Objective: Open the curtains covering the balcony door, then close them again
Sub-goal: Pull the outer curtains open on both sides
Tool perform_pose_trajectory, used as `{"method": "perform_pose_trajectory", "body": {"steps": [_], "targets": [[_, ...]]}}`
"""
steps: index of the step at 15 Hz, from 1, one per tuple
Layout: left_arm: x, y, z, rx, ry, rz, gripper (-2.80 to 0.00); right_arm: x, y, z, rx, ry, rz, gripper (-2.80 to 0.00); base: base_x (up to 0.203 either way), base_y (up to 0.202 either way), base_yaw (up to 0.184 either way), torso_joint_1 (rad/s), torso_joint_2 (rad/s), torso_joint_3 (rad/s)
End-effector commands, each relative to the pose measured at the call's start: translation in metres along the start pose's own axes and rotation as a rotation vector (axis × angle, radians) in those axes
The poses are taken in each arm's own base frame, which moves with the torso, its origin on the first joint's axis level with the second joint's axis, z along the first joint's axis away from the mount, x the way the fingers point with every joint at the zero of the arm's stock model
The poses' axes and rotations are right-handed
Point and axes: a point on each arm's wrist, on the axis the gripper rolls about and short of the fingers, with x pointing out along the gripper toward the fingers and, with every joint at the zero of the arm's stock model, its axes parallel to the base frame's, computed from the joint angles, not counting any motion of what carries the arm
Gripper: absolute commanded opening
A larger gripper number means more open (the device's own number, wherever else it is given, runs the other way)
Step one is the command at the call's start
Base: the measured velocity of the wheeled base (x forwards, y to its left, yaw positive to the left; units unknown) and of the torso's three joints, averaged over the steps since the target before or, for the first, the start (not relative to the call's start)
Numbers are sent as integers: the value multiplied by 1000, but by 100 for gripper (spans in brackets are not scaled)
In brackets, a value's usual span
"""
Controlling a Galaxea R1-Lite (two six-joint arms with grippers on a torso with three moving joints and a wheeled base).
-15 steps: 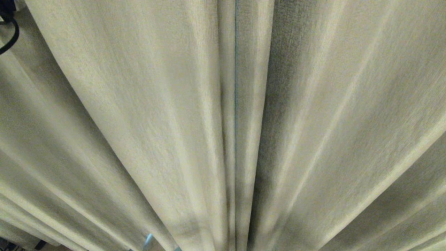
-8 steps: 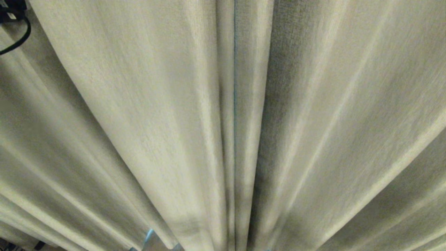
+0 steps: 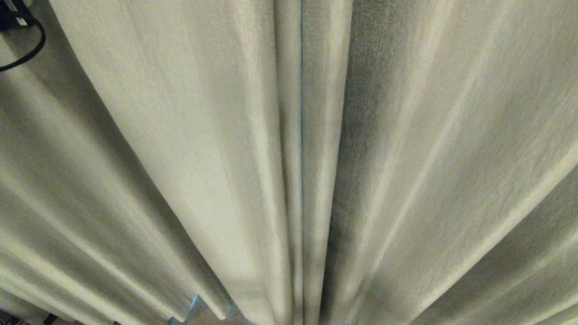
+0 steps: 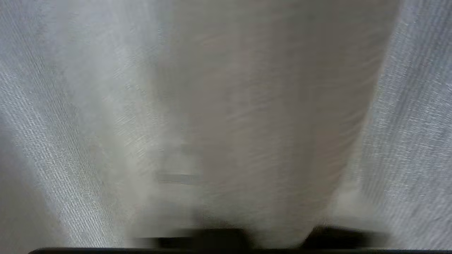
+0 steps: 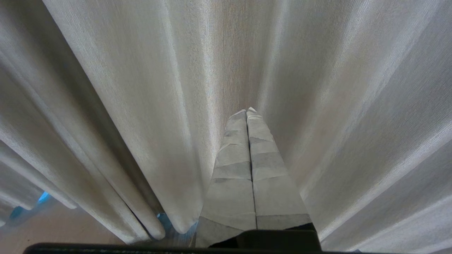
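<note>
The head view is filled edge to edge by the curtains [image 3: 189, 149], heavy beige woven drapes hung in deep vertical pleats, with the two panels met at a thin seam running down the middle, so the drapes are seen drawn closed and the balcony door is hidden behind them. A sliver of pale floor [image 3: 212, 318] is glimpsed under the hems near the bottom edge. In the right wrist view, the same pleated cloth is seen close ahead, and the right gripper [image 5: 247, 112] is shown clenched, its two grey ridged fingers [image 5: 233, 169] pressed flat together on nothing, tips just short of a fold. In the left wrist view, a broad blurred fold of curtain fabric is seen rising from between two dark finger bases at the frame's lower edge; whether the left gripper is clamped on that fold cannot be told. A black cable [image 3: 27, 49] is looped in the head view's top left corner
</note>
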Motion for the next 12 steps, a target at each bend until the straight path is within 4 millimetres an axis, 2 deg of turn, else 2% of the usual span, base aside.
{"method": "perform_pose_trajectory", "body": {"steps": [1, 4, 10, 12], "targets": [[5, 3, -7, -5, 10, 2, -280, 0, 0, 0, -1, 0, 0, -280, 0, 0, 0, 0, 0, 0], [6, 14, -8, 8, 9, 22, -280, 0, 0, 0, -1, 0, 0, -280, 0, 0, 0, 0, 0, 0], [27, 29, -11, 27, -29, 31, -280, 0, 0, 0, -1, 0, 0, -280, 0, 0, 0, 0, 0, 0], [27, 46, -14, 43, -27, 58, -280, 0, 0, 0, -1, 0, 0, -280, 0, 0, 0, 0, 0, 0]]}}
